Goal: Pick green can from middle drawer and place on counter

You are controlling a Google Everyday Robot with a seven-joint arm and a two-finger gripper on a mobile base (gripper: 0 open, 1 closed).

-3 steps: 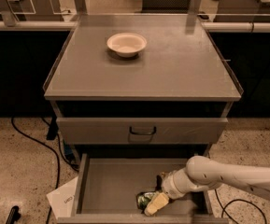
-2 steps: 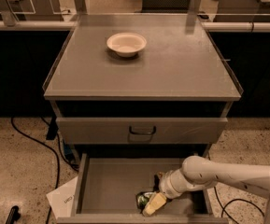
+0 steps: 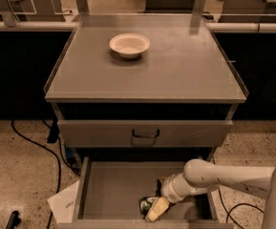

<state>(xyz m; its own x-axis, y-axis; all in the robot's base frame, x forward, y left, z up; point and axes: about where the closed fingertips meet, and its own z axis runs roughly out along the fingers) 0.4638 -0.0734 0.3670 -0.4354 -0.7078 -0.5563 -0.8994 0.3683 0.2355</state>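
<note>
Resting in middle drawer (image 3: 110, 191): green can (image 3: 145, 204), gripper (image 3: 154, 212) seen against it; grip cannot be told.
Set on counter (image 3: 180, 75): white bowl (image 3: 129, 45).

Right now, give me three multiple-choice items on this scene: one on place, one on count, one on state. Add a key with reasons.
1. Where is the tool?
A) held high in the air
B) down in the middle drawer, by the green can
C) out of the picture

2. How many bowls stand on the counter?
A) none
B) one
C) three

3. The middle drawer is:
A) pulled open
B) shut
C) taken out entirely

Key:
1 B: the tool sits low at the drawer's front, right beside the can.
2 B: a single cream-white bowl stands at the counter's rear left.
3 A: the drawer's flat floor shows below the handled drawer front.
</note>
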